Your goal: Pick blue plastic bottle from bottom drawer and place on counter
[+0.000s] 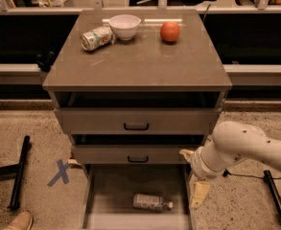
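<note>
The blue plastic bottle (152, 201) lies on its side on the floor of the open bottom drawer (112, 186), with its white cap pointing right. The counter (140, 61) is the cabinet's flat grey-brown top. My gripper (193, 174) hangs at the drawer's right edge, up and to the right of the bottle and apart from it. Its pale fingers are spread, one (185, 153) by the middle drawer's front and one (199, 194) pointing down over the drawer's right rail. It holds nothing.
On the counter stand a dented green-and-white can (97, 37), a white bowl (124, 26) and an orange-red fruit (170, 31). The two upper drawers are slightly open. A blue tape X (60, 172), a black stand leg (19, 172) and a shoe (17, 221) are on the floor at left.
</note>
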